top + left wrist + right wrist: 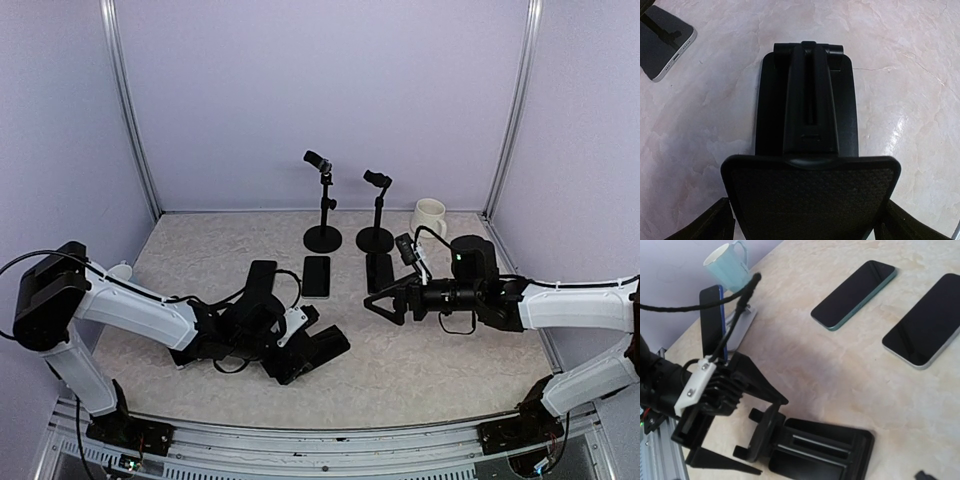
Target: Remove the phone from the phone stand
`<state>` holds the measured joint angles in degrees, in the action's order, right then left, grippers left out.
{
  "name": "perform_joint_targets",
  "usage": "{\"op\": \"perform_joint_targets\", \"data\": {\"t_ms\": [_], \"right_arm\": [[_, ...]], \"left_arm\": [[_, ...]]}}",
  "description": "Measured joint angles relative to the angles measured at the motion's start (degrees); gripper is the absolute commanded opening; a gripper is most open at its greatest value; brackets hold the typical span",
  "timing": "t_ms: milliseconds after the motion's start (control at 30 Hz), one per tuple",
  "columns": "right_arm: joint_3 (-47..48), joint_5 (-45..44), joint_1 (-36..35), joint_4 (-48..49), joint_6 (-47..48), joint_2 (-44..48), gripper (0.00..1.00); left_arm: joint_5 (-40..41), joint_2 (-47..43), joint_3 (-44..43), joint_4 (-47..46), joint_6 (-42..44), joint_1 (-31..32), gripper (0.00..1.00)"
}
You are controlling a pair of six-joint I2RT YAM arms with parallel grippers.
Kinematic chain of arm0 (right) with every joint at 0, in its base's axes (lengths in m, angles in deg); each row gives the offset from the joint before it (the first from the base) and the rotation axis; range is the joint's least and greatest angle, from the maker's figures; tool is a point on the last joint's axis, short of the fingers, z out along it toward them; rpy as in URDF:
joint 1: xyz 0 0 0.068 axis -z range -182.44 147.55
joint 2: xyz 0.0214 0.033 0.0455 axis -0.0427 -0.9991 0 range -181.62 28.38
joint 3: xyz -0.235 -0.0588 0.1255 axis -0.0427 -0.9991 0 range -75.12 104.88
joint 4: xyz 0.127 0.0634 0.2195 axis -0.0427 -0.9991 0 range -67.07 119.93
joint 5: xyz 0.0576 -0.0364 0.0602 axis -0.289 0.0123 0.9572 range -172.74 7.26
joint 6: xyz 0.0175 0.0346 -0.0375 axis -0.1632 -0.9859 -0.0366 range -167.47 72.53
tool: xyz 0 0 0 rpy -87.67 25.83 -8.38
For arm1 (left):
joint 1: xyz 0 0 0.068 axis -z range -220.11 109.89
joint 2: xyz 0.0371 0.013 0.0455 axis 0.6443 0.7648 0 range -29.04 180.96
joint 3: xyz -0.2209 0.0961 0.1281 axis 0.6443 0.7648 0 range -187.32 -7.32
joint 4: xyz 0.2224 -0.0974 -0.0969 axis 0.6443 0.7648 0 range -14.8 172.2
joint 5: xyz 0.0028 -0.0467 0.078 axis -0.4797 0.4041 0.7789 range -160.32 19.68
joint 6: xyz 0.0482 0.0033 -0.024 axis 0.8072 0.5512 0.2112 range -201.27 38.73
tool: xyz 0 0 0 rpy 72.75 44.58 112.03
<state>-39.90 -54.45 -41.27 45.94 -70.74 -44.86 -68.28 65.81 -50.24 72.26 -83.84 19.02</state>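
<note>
A black phone stand [312, 350] stands on the table near the middle, with no phone on it. My left gripper [288, 345] is closing on its textured back plate [810, 200], one finger at each side edge. The right wrist view shows this side-on [767, 437], with the stand's base [825, 450] flat on the table. A dark blue phone [711, 320] stands upright in a pale stand [742, 322] at the far left; my left arm hides it in the top view. My right gripper [383, 305] hangs open and empty to the right of the black stand.
Two phones lie flat, one teal-edged [855, 294] and one white-edged [922, 325] [316, 276]. A dark flat item [380, 270], two small black round-based stands [322, 205] [376, 212] and a white mug [428, 215] stand at the back. A pale mug [726, 265] sits far left.
</note>
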Motion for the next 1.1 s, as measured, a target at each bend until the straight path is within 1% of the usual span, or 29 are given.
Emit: {"op": "perform_joint_targets", "data": {"t_ms": [133,300,400,600,700,800,967,1100], "right_arm": [[0.0,0.0,0.0,0.0,0.0,0.0,1.0],[-0.1,0.0,0.5,0.0,0.0,0.0,1.0],[-0.2,0.1,0.5,0.0,0.0,0.0,1.0],[-0.3,0.2,0.6,0.0,0.1,0.0,1.0],[-0.4,0.2,0.7,0.0,0.1,0.0,1.0],[-0.4,0.1,0.8,0.0,0.1,0.0,1.0],[-0.4,-0.7,1.2,-0.6,0.6,0.0,1.0],[-0.2,-2.7,1.4,-3.1,1.7,0.1,1.0]], "left_arm": [[0.5,0.5,-0.9,0.0,-0.3,0.1,0.74],[1.6,0.4,-1.2,0.0,-0.9,0.2,0.52],[2.3,0.0,-1.2,0.0,-1.2,0.2,0.46],[2.9,-3.0,-0.9,0.0,-2.1,-0.5,0.4],[2.8,-6.0,-0.3,-0.1,-3.4,-2.6,0.39],[3.0,-8.9,-0.2,-0.5,-5.2,-6.6,0.39],[3.7,-13.0,-0.2,-2.1,-9.7,-15.2,0.38],[4.8,-13.4,-2.0,-2.5,-12.9,-21.8,0.38]]}}
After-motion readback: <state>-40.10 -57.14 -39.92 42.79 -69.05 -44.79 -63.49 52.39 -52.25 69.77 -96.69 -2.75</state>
